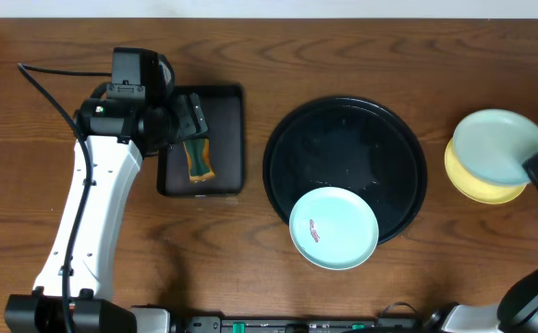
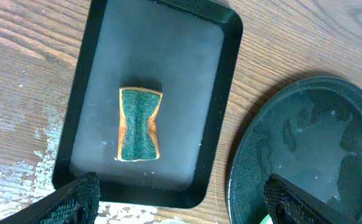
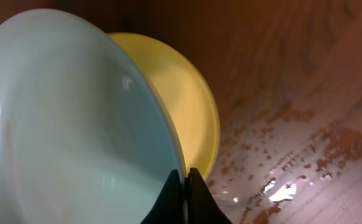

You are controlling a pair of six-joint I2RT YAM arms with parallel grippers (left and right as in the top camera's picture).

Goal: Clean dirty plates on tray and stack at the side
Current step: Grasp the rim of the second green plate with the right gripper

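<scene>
My right gripper (image 3: 185, 179) pinches the rim of a light mint-blue round plastic plate (image 3: 69, 124) held above a pale yellow round plastic plate (image 3: 196, 106) | my left gripper (image 2: 182, 198) is spread wide, green sponge (image 2: 139, 124) ahead, long way pointing away from me | smeared mint-blue plate (image 1: 334, 228) sits on the big shiny round black tray (image 1: 343, 116), near edge

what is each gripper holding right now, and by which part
The right gripper is shut on the rim of the mint-blue plate, which is held above the yellow plate. The left gripper is open above the sponge, holding nothing.
</scene>
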